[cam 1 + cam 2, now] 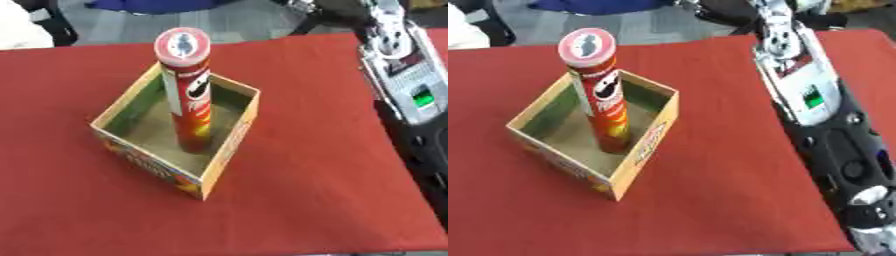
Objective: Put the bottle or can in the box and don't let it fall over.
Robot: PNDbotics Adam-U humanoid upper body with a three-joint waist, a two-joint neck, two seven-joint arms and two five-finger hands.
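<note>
Standing upright inside the open-topped square cardboard box [223, 150] is the tall red cylindrical crisp can with a round red-and-white lid [187, 95]. Its base rests on the brown floor of the box, away from the walls, and most of its length rises above the rim. Nothing is touching the can.

The box has plain greenish-brown inner walls and printed outer faces in yellow, red and orange. It sits on the red tablecloth [315, 200], turned so that one corner points toward the camera.

The right arm [811, 95] comes in along the right side of both views as a long silver and black limb with a small green light on its silver casing. It stretches over the cloth toward the far edge of the table, where its silver end [773, 30] reaches the cloth's edge. That end is too unclear to make out fingers, so whether the right hand is spread or curled cannot be told. The can and box lie well apart from this arm, off to its left, with bare red cloth between them.

Beyond the far edge of the cloth there is grey floor [131, 25], with a dark blue shape at the top edge and something white at the upper left corner.
</note>
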